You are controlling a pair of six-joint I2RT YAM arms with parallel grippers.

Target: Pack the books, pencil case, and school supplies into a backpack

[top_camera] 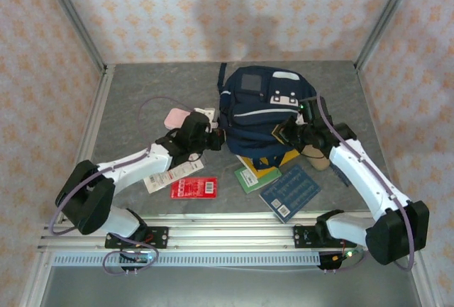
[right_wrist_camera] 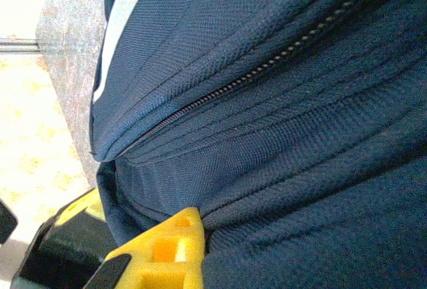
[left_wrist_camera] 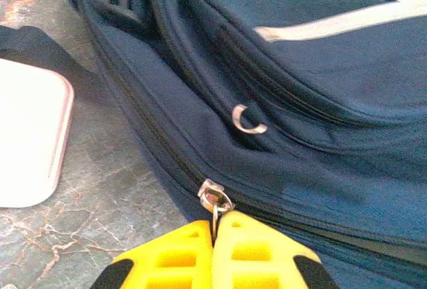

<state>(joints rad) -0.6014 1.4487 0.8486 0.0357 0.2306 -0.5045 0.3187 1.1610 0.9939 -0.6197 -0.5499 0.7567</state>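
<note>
The backpack [top_camera: 259,108], at upper centre of the overhead frame, is lying front-face up, its long axis running top to bottom. The left gripper [left_wrist_camera: 215,232] is pinching the zipper pull [left_wrist_camera: 215,199], evidently to open the main compartment. The right gripper [top_camera: 292,131] is clenching the backpack's fabric opposite, apparently bracing it.

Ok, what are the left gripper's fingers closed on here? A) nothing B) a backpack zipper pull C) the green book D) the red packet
B: the left gripper is shut on the metal zipper pull of the backpack, at its side seam.
</note>
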